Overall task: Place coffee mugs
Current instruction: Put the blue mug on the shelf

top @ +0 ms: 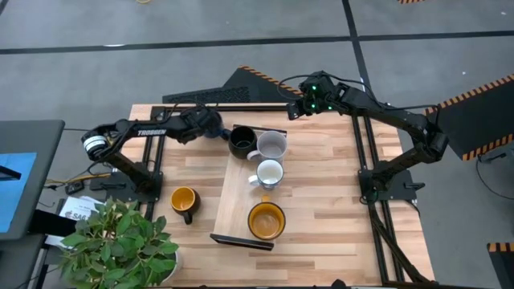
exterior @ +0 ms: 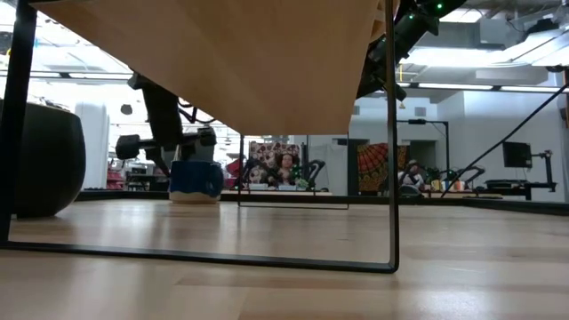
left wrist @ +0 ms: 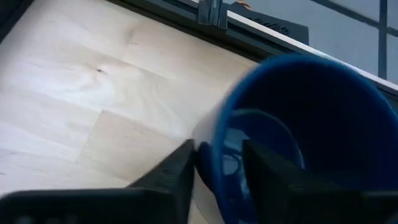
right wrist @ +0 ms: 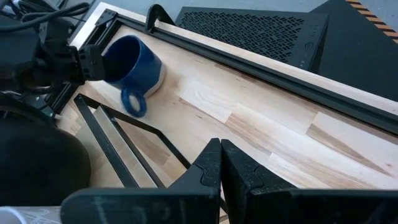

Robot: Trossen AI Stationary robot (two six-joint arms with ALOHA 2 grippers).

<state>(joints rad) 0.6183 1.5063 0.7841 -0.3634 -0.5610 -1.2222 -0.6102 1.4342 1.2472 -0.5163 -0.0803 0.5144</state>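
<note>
Dark blue mug [right wrist: 132, 60] stands upright on the tabletop [top: 329, 172] at 11 o'clock, beside the black mug [top: 242, 141] (rim between the left gripper [left wrist: 219, 168] jaws). Right gripper [right wrist: 221, 163] hovers at 1 o'clock, jaws together.

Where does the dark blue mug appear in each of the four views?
High view: dark blue mug mostly hidden at left gripper, beside black mug.
Low view: left of centre, on the table.
Left wrist view: fills the right side, rim between the fingers.
Right wrist view: upper left.
Shared landmark: left gripper.
</note>
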